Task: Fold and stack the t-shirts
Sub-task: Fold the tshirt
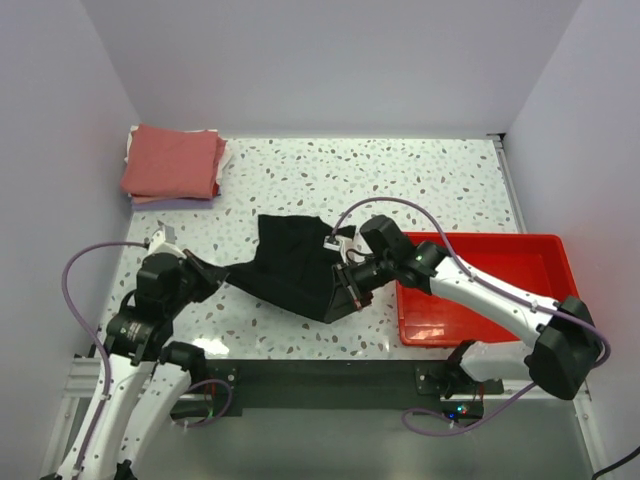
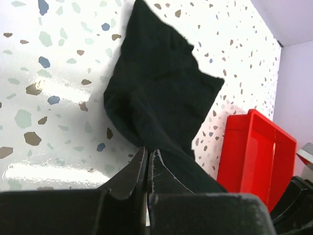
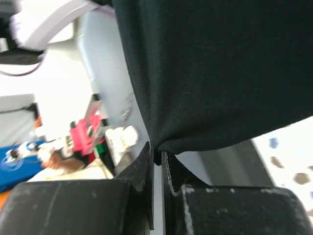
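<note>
The black t-shirt (image 1: pixel 295 265) lies near the middle of the table (image 1: pixel 420 180), a soft, matte, rumpled heap of cloth, irregular in outline; its near-left corner is drawn out into a taut point toward the left arm, and its near-right edge is lifted off the surface. The left gripper (image 2: pixel 147 164) has its fingers pressed together with only a hairline between them, pinching that drawn-out corner; in the left wrist view the cloth runs from the fingertips up into a creased, jagged-edged mass. The right gripper (image 3: pixel 159 159) is likewise nearly closed, a thin slit between its scuffed black fingers, clamped on a rounded fold of the same shirt, whose fine knit weave hangs above the fingertips.

At the far-left corner of the table sits a folded stack; a salmon-red t-shirt (image 1: pixel 172 160) lies on top, squarish and flat, with white t-shirt (image 1: pixel 224 150) edges showing at its right side and a pale lavender t-shirt (image 1: pixel 170 204) peeking out along the near edge.

The table is glossy white with grey, brown and blue terrazzo flecks; plain pale walls close it in. To the right of the black shirt stands a red tray (image 1: pixel 480 240), shallow, rectangular, hard shiny plastic with a raised rim; the right arm reaches diagonally across it.
</note>
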Robot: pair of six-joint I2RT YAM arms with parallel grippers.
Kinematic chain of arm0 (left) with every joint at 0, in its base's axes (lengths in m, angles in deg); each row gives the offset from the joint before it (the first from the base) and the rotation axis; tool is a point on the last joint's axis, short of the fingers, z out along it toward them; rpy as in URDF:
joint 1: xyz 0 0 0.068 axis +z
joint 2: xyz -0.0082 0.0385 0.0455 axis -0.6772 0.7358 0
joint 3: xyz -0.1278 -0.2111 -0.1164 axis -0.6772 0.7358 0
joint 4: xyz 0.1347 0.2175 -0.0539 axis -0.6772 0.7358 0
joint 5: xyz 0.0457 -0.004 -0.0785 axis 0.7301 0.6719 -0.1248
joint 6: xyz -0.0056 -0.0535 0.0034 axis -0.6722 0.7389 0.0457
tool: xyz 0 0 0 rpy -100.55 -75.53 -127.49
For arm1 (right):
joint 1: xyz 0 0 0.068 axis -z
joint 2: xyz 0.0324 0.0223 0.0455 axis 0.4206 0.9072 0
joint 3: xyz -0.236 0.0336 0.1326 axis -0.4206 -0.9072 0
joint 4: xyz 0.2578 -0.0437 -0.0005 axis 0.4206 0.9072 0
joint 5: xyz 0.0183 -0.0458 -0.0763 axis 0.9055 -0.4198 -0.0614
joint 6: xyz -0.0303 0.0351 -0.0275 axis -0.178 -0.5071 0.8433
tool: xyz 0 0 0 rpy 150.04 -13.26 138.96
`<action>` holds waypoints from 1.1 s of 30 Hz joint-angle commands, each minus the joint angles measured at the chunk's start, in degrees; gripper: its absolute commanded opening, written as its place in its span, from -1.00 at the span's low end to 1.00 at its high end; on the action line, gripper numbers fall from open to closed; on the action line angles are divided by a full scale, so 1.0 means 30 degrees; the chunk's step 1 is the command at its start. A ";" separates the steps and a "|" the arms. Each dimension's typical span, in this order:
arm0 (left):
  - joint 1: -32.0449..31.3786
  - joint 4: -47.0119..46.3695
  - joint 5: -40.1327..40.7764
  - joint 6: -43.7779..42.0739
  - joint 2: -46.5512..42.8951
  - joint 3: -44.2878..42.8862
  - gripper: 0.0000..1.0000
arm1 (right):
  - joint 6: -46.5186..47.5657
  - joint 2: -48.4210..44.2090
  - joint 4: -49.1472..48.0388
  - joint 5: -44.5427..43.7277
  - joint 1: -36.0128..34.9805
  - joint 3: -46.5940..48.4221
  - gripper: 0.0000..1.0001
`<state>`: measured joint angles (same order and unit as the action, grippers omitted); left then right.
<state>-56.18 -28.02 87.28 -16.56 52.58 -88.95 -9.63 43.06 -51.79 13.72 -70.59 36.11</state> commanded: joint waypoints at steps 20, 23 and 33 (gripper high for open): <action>0.0243 -0.4386 0.3072 -0.0438 0.5045 -0.2155 -1.00 | -0.2508 0.0234 0.0970 0.4214 0.3106 0.0997 -1.00; 0.0243 -0.5294 0.3073 -0.0585 0.6426 -0.2389 -1.00 | -0.2478 0.0878 0.0471 0.4654 0.3840 0.1084 -1.00; 0.0243 -0.8808 0.2634 -0.1024 1.1084 -0.3297 -1.00 | -0.2156 0.3777 -0.0731 0.3429 0.5422 0.2870 -1.00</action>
<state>-56.29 -46.32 89.64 -17.26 83.03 -95.60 -16.32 53.20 -54.12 23.05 -55.81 41.92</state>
